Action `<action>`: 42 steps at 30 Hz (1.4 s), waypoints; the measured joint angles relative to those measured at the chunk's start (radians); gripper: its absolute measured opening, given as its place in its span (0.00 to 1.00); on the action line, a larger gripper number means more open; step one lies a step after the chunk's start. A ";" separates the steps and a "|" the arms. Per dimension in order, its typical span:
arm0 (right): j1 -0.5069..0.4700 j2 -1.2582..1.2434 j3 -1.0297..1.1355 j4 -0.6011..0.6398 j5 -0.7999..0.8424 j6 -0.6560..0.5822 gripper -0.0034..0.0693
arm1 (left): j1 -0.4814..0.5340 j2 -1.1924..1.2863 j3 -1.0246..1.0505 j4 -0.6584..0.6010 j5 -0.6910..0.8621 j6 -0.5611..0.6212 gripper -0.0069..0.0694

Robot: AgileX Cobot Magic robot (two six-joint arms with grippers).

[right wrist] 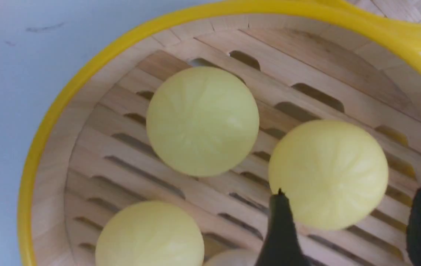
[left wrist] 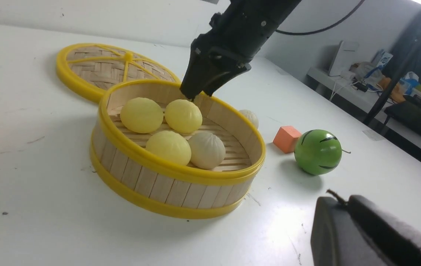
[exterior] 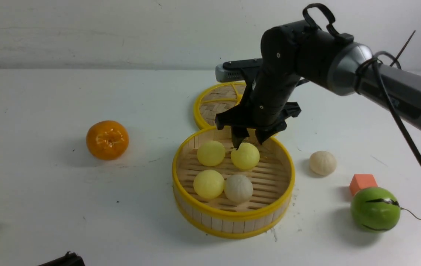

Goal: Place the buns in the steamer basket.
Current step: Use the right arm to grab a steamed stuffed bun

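Buns (exterior: 209, 184) sit four in your steamer basket (exterior: 232, 216), one pleated bun (exterior: 322, 163) on the tabletop (exterior: 47, 203); your right hand (exterior: 249, 143) wide over a yellow bun (exterior: 245, 157), left hand (left wrist: 347, 207) closed.

1. A woven lid (exterior: 216, 105) is lying flat on the table (exterior: 47, 203).
2. An orange (exterior: 107, 140) is sitting well left of the lid.
3. An orange block (exterior: 362, 183) and a striped green ball (exterior: 375, 209) are sitting just beside each other, well right of the lid.

I see my right arm (exterior: 325, 62), upper right: black wrist and gripper (exterior: 249, 144), silver collar, grey forearm, black cable (exterior: 402, 127).
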 joint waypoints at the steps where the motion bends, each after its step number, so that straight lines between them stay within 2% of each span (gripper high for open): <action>1: 0.000 -0.002 -0.005 0.000 0.007 -0.003 0.67 | 0.000 0.000 0.000 0.000 0.000 0.000 0.14; 4: -0.004 -0.055 -0.051 -0.052 0.065 -0.038 0.66 | 0.000 0.000 0.000 0.000 0.000 0.000 0.14; 7: -0.029 -0.118 -0.033 -0.116 0.068 -0.044 0.58 | 0.000 0.000 0.000 0.000 0.000 0.000 0.14; 9: -0.059 -0.160 -0.003 -0.140 0.069 -0.044 0.54 | 0.000 0.000 0.000 0.000 0.000 0.000 0.14; 10: -0.117 -0.217 0.069 -0.156 0.068 -0.039 0.48 | 0.000 0.000 0.000 0.000 0.000 0.000 0.14; 11: -0.124 -0.223 0.079 -0.156 0.068 -0.037 0.48 | 0.000 0.000 0.000 -0.001 0.000 0.000 0.14; 12: -0.190 -0.261 0.171 -0.149 0.070 -0.016 0.44 | 0.000 0.000 0.000 -0.001 0.000 0.000 0.14; 13: -0.199 -0.265 0.171 -0.149 0.070 -0.013 0.44 | 0.000 0.000 0.000 -0.001 0.000 0.000 0.14; 15: -0.297 -0.276 0.291 -0.103 0.066 0.004 0.42 | 0.000 0.000 0.000 -0.001 0.000 0.000 0.14; 18: -0.339 -0.241 0.361 -0.040 0.002 -0.011 0.42 | 0.000 0.000 0.000 -0.001 0.000 0.000 0.14; 21: -0.336 -0.182 0.375 0.007 -0.083 -0.020 0.42 | 0.000 0.000 0.000 -0.001 0.000 0.000 0.15; 30: -0.303 -0.092 0.375 0.016 -0.197 -0.037 0.44 | 0.000 0.000 0.000 -0.001 0.000 0.000 0.17; 42: -0.306 -0.032 0.350 0.003 -0.232 -0.037 0.47 | 0.000 0.000 0.000 -0.001 0.000 -0.001 0.17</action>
